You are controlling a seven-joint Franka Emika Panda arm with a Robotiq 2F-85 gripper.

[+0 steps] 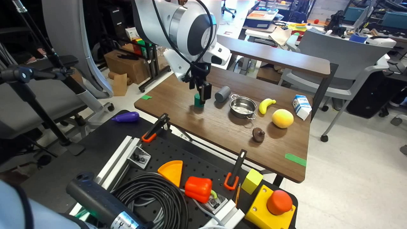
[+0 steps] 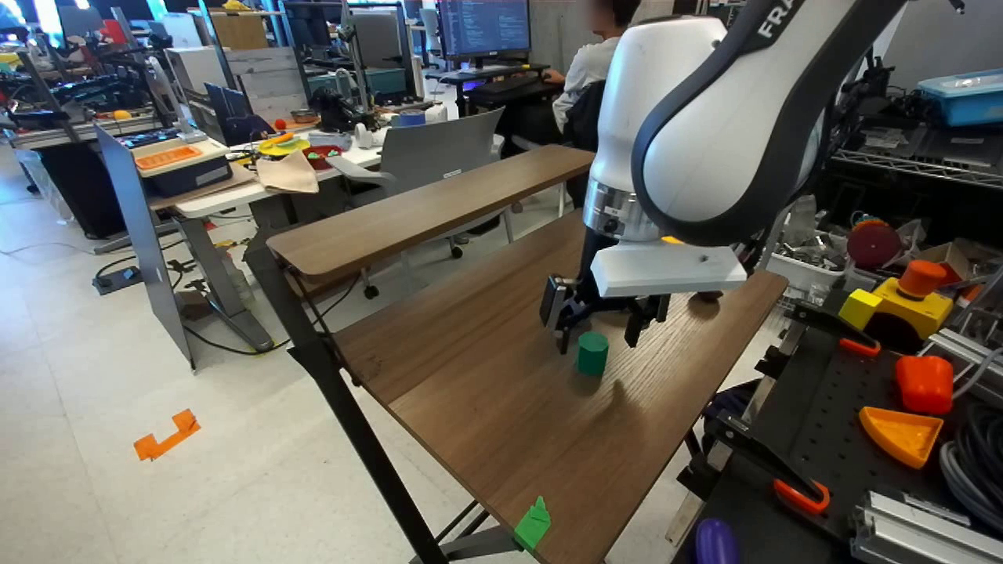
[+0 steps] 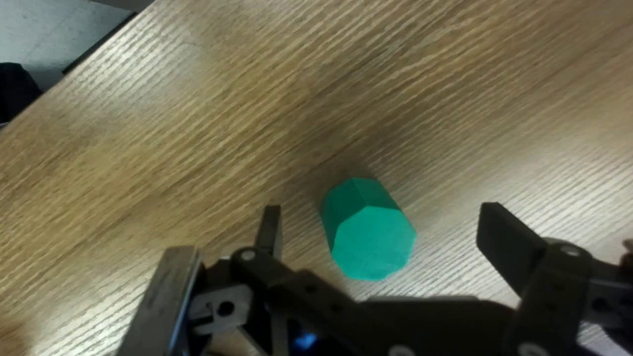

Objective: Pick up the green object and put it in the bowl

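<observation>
Gripper (image 2: 597, 347) astride the green object (image 3: 370, 235)

Robotiq gripper (image 2: 597, 345) pointed toward six o'clock, jaws spread wide.
The Franka Panda arm (image 2: 725, 141) is bent above it, slanted up toward one o'clock in an exterior view.

We have the block (image 1: 197, 101) on the table (image 1: 222, 124), and, running right in an exterior view, there's the cylinder (image 1: 222, 94), then the bowl (image 1: 243, 107), now the banana (image 1: 264, 106), now the ball (image 1: 282, 118), and behind it, to the right, the carton (image 1: 301, 106)
</observation>
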